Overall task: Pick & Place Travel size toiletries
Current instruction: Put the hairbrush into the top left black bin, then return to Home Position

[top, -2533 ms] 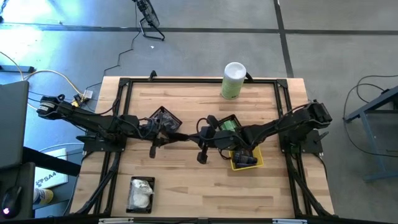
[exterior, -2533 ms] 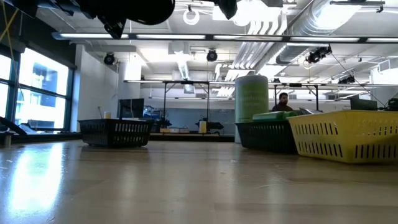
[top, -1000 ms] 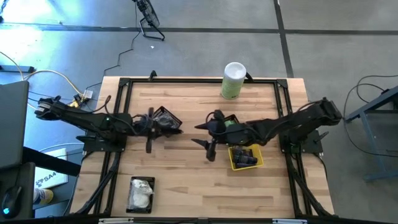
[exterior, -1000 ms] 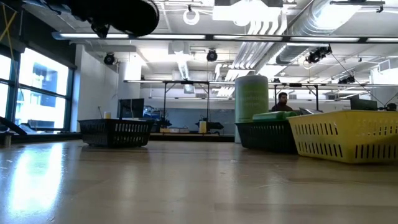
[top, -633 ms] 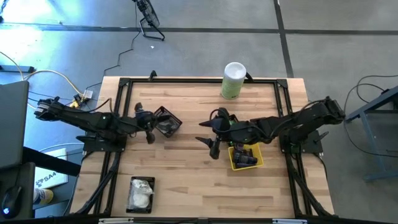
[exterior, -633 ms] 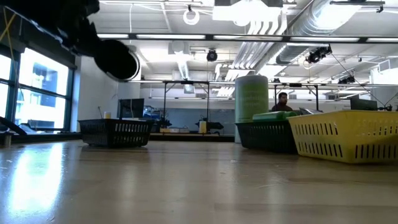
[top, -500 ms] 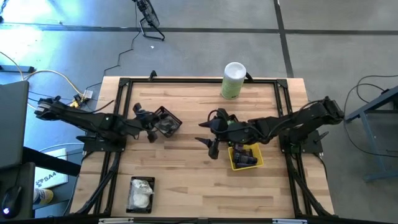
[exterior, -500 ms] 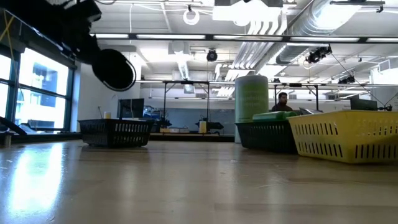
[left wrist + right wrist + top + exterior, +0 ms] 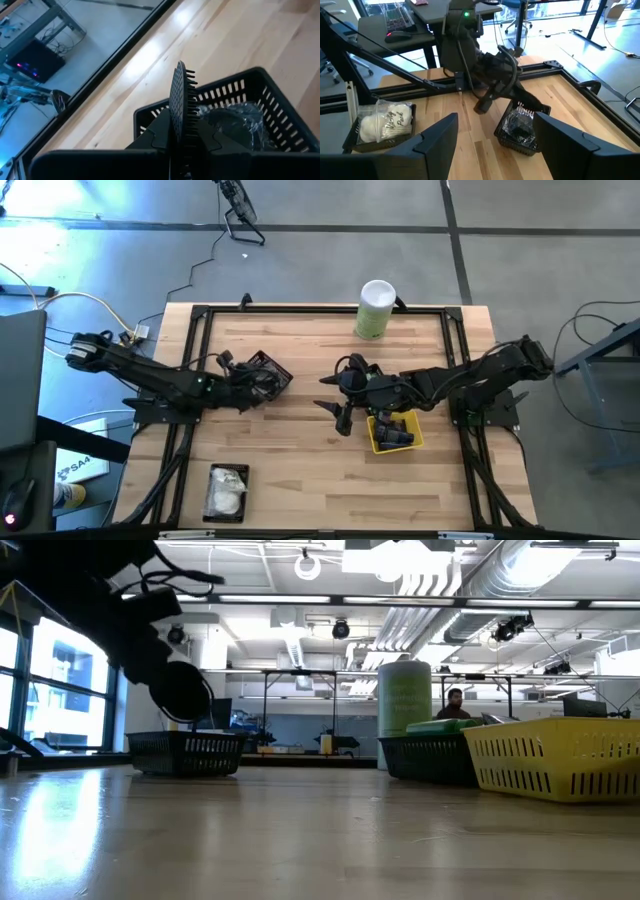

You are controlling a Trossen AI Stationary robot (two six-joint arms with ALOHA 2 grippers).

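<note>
Black and round, a flat bristled disc stands on edge, clenched in the left hand, directly over the black basket of wrapped discs. From above, the left hand sits at that basket's edge; the right hand hovers released beside the yellow basket. At surface level, the disc hangs above the basket. Placing seems in hand; next, lower it and let go inside.
</note>
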